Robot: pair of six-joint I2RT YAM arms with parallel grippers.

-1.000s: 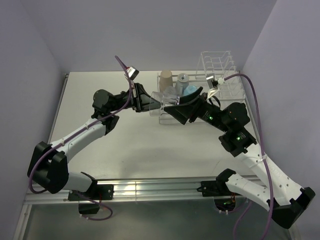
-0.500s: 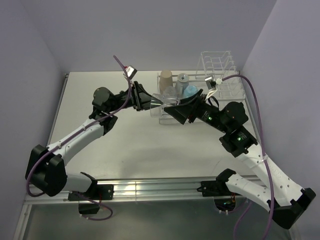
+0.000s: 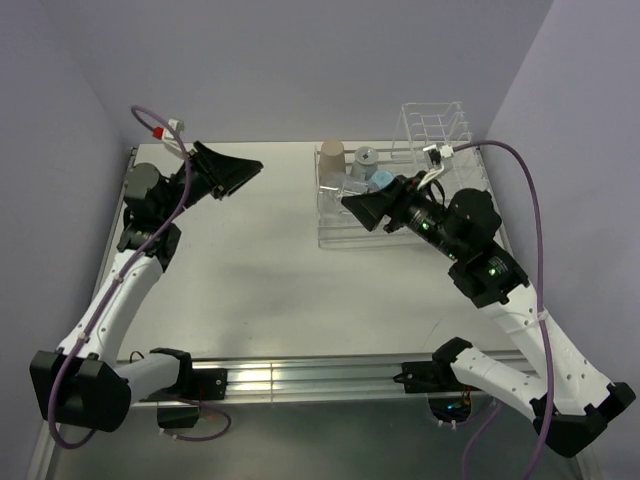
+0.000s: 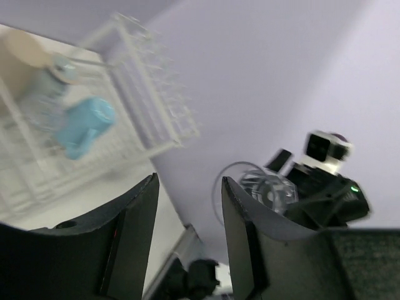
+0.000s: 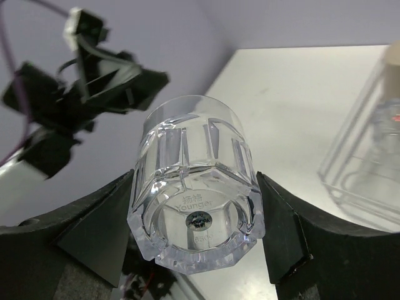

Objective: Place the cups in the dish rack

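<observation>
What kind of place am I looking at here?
Probably a robot lab test cell, not a kitchen: a white table boxed by plain walls, two arms bolted to a rail, a wire dish rack holding cups.

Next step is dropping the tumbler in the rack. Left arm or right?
Right. The right fingers hold a clear tumbler close beside the dish rack; the left fingers are open, empty, and far off to the left.

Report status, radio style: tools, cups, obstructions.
Right tool shut on clear tumbler. Left tool open, empty. Tan cup, blue mug in rack. No obstruction seen.
</observation>
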